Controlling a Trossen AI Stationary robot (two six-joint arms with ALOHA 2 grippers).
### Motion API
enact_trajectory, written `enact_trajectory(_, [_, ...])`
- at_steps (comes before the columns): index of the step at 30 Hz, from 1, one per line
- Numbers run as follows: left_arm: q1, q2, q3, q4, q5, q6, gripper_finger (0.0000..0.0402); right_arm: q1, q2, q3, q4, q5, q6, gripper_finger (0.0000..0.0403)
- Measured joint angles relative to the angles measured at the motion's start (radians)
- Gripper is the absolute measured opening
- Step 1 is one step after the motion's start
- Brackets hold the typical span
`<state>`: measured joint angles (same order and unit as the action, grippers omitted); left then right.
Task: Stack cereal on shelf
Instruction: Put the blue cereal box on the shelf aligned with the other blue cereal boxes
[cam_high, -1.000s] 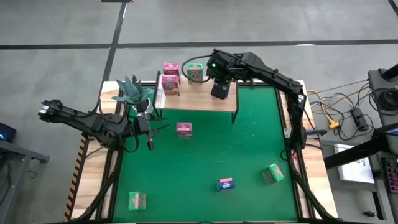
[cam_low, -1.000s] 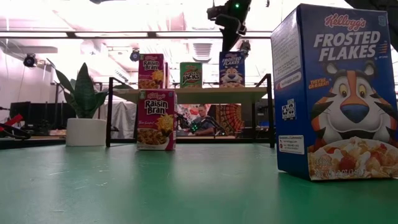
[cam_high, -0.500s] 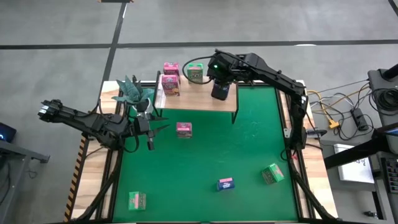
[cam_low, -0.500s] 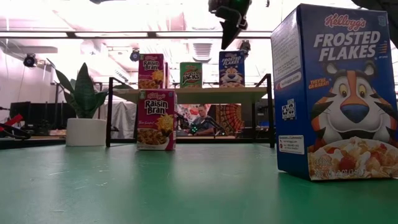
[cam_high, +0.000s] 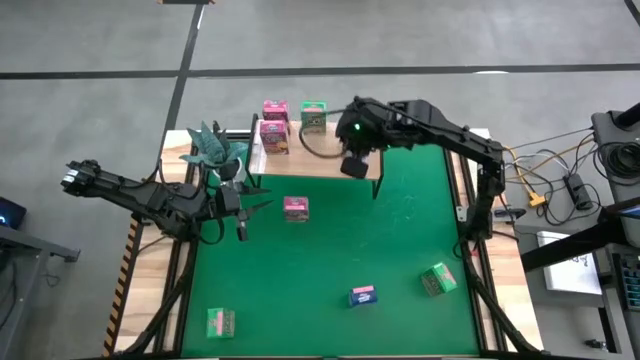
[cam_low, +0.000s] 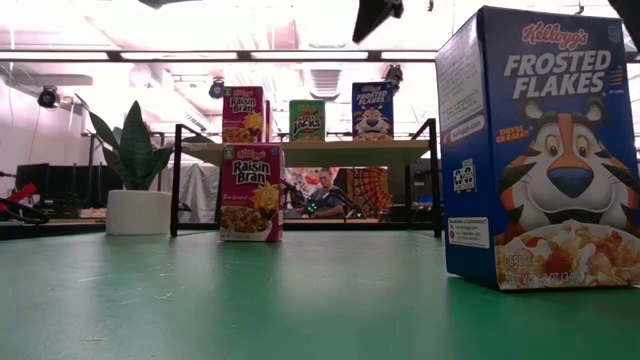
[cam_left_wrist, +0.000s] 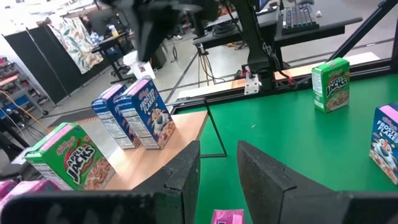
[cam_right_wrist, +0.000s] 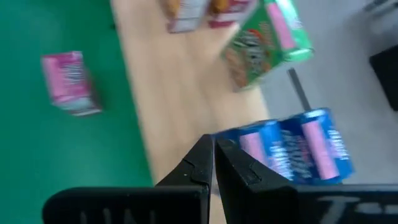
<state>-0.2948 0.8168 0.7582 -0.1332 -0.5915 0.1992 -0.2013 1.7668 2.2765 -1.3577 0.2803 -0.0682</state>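
shelf: the light-wood shelf (cam_high: 310, 160) stands at the far edge of the desk (cam_high: 400, 240); on it two pink boxes (cam_high: 273, 137), a green box (cam_high: 313, 115) and two blue boxes (cam_right_wrist: 292, 149) side by side
right claw: the right claw (cam_high: 352, 166) hangs above the shelf's right end, fingers pressed together, holding nothing; the blue boxes stand just beyond it
left claw: the left claw (cam_high: 238, 205) waits high near the plant (cam_high: 213, 148), fingers a little apart, nothing between them
loose cereal: a pink box (cam_high: 295, 208) upright just in front of the shelf; a blue box (cam_high: 363, 296), a green box (cam_high: 438, 279) and another green box (cam_high: 220, 322) toward the near edge
key relation: the pink box stands just right of the left claw, well apart from the right claw, so the left arm looks nearer; its long axis is vertical
look: small printed cartons, pink Raisin Bran, green Apple Jacks, blue Frosted Flakes
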Motion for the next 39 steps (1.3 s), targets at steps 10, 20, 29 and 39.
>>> enact_trajectory(10, [0.000, 0.025, 0.000, -0.040, 0.002, -0.064, 0.0088, 0.268, -0.021, -0.044, 0.004, -0.045, 0.115, 0.0009])
enact_trajectory(20, [-0.001, 0.045, 0.000, -0.040, 0.002, -0.087, 0.0088, 0.534, -0.021, -0.207, 0.075, -0.041, 0.341, 0.0009])
enact_trajectory(29, [-0.006, 0.046, 0.000, -0.039, 0.007, -0.133, 0.0088, 0.681, -0.020, -0.397, 0.143, -0.045, 0.478, 0.0009])
enact_trajectory(39, [-0.006, 0.048, 0.000, -0.039, 0.008, -0.139, 0.0088, 0.697, -0.020, -0.531, 0.174, -0.098, 0.645, 0.0051])
